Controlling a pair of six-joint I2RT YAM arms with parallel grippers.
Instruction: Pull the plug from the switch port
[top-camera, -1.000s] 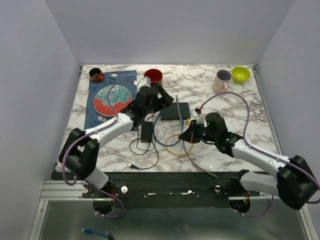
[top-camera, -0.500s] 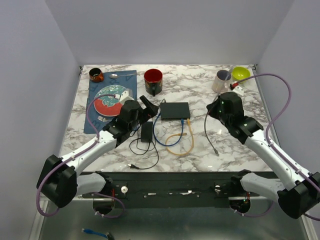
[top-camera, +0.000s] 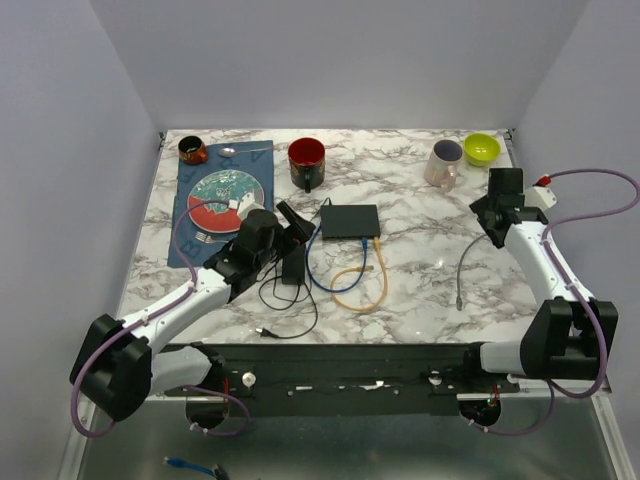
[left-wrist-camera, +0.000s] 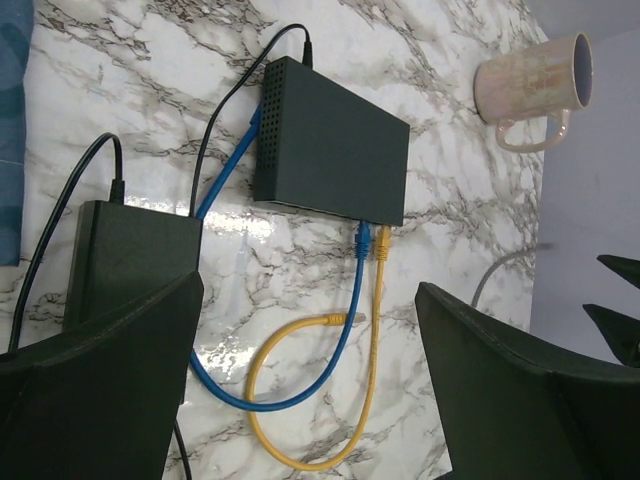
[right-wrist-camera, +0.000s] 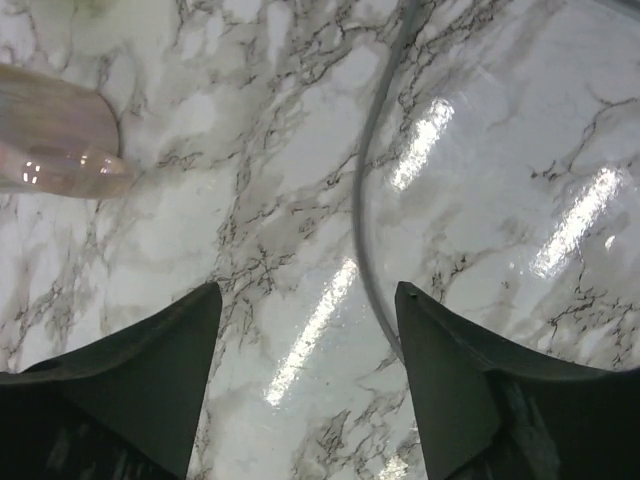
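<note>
At mid-table, black switch with two plugs seated, grey cable loose, left gripper, right gripper splayed.

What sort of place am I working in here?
Probably a lab test cell, not a home: plain white walls enclose a marble-pattern table holding a network switch and a pink mug.

The marble table carries a black switch. Left of the switch lie a power brick and a blue mat. Behind it stands a red mug. To its right are a pink mug, a green bowl and a loose grey cable. In front of it lie a blue cable and a yellow cable.
</note>
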